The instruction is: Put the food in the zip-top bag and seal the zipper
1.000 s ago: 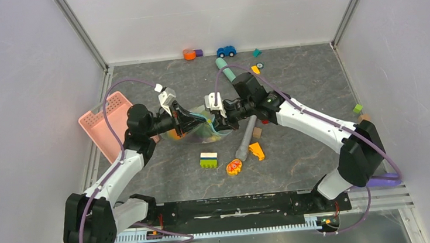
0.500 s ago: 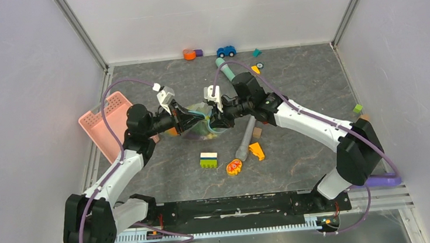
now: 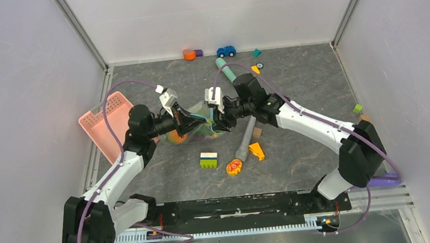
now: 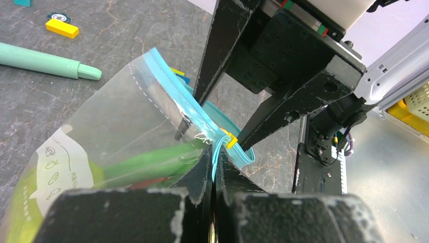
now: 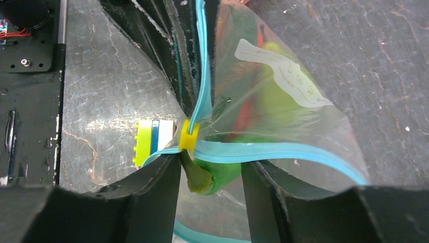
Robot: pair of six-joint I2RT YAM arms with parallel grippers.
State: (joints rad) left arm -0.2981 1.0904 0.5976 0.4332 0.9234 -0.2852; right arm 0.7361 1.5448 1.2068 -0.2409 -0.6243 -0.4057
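The clear zip-top bag (image 3: 196, 125) hangs between both grippers at the table's middle. Green, orange and red food (image 4: 146, 159) shows inside it. My left gripper (image 4: 215, 157) is shut on the end of the teal zipper (image 4: 169, 86), next to the yellow slider (image 4: 230, 139). My right gripper (image 5: 210, 169) is open, its jaws standing either side of the zipper (image 5: 283, 152) just below the slider (image 5: 188, 136). A green food piece (image 5: 217, 174) lies between them inside the bag. The white label (image 5: 283, 71) faces the right wrist camera.
A pink basket (image 3: 107, 122) leans at the left wall. A striped block (image 3: 208, 159), flat orange oval toy (image 3: 234, 167), grey stick (image 3: 245, 139) and orange wedge (image 3: 256, 151) lie near the front. A teal stick (image 3: 227, 70), blue car (image 3: 226, 51) and small blocks sit at the back.
My right gripper's jaws have spread apart from shut and stand open around the zipper. The bag hangs at about the same place. The left gripper keeps its hold.
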